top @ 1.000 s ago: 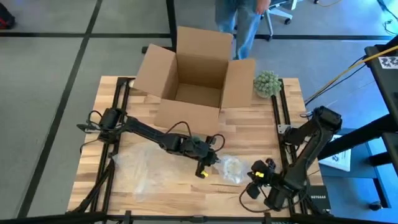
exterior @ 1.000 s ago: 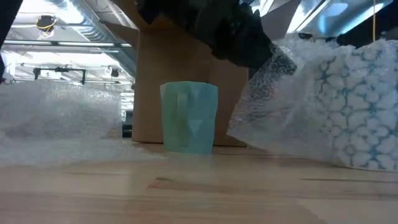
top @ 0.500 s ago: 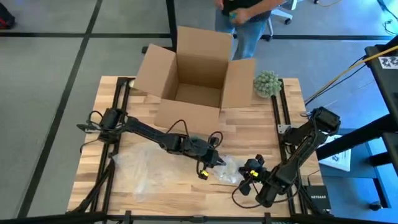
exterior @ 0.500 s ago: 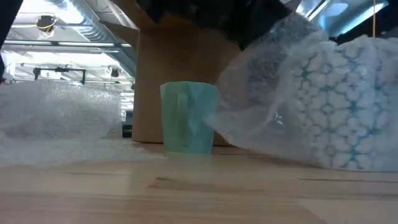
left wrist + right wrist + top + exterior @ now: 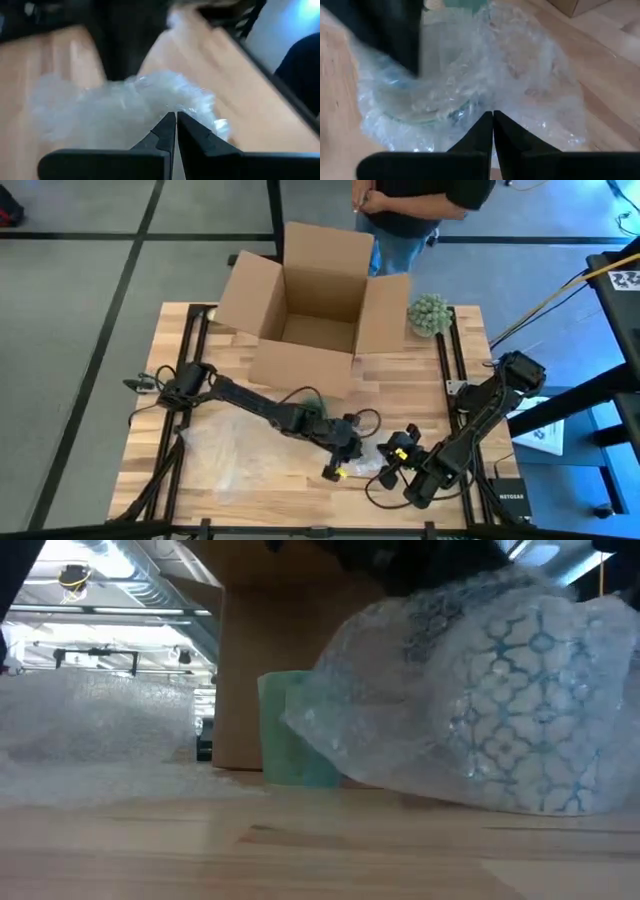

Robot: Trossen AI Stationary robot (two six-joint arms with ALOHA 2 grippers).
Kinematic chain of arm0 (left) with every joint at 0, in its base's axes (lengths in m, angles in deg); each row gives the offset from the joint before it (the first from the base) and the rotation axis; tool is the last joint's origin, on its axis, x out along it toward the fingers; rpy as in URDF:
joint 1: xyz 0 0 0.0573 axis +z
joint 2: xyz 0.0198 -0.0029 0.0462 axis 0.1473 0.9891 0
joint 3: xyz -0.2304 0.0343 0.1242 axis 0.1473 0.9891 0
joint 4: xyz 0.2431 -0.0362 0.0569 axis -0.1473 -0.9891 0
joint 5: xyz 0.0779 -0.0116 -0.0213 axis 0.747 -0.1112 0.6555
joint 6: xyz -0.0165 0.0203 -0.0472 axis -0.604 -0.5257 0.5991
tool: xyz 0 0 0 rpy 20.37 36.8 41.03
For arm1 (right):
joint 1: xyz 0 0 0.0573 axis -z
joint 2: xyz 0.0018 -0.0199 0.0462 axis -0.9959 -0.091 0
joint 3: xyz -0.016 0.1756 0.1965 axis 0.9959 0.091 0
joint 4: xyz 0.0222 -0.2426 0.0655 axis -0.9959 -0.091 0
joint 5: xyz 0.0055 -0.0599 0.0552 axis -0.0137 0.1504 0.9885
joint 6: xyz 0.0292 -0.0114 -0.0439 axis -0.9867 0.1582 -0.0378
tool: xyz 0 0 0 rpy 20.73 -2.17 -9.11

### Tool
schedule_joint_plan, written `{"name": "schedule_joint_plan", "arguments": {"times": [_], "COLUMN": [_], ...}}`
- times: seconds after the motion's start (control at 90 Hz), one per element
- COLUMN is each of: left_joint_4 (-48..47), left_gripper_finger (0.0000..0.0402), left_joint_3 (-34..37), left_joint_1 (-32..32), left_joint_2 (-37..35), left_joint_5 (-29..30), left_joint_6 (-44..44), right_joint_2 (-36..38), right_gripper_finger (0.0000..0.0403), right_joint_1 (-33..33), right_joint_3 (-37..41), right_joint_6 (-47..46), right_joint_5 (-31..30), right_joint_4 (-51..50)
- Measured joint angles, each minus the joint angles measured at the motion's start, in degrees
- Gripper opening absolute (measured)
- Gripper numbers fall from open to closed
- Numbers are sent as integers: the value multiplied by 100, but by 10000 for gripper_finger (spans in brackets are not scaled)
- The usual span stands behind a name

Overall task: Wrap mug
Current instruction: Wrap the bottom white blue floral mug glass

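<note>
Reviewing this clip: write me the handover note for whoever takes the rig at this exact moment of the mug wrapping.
Left gripper: fingers closed on an edge of the bubble wrap, front centre of the table.
Right gripper: also pinching the same wrap, close beside the left one.
Patterned mug: standing inside the wrap, its blue pattern showing through, bundle resting on the table.
Plain green mug: upright behind the bundle, unwrapped.
Spare bubble wrap sheet lies front left; open cardboard box at the back.
Done: wrap pulled over the patterned mug.
Left: closing the wrap fully; whether it is sealed underneath cannot be seen.
</note>
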State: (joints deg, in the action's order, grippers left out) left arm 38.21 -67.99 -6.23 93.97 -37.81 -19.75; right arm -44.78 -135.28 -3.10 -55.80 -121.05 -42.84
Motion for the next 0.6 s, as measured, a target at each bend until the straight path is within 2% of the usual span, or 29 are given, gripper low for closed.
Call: {"name": "schedule_joint_plan", "arguments": {"times": [0.144,0.333,0.456,0.6], "left_joint_4": [-697,-660,-608,-566], "left_gripper_finger": [0,0,0,0], "left_joint_3": [-484,-483,-485,-474], "left_joint_1": [202,240,149,114], "left_joint_2": [167,514,572,550], "left_joint_5": [-146,-701,-440,-251], "left_joint_6": [301,356,287,184], "right_joint_2": [0,0,45,218], "right_gripper_finger": [0,0,0,0], "right_joint_1": [0,0,-9,-15], "right_joint_3": [0,0,-53,-480], "right_joint_6": [0,0,28,304], "right_joint_5": [0,-41,-3,56], "right_joint_4": [5,56,8,-432]}}
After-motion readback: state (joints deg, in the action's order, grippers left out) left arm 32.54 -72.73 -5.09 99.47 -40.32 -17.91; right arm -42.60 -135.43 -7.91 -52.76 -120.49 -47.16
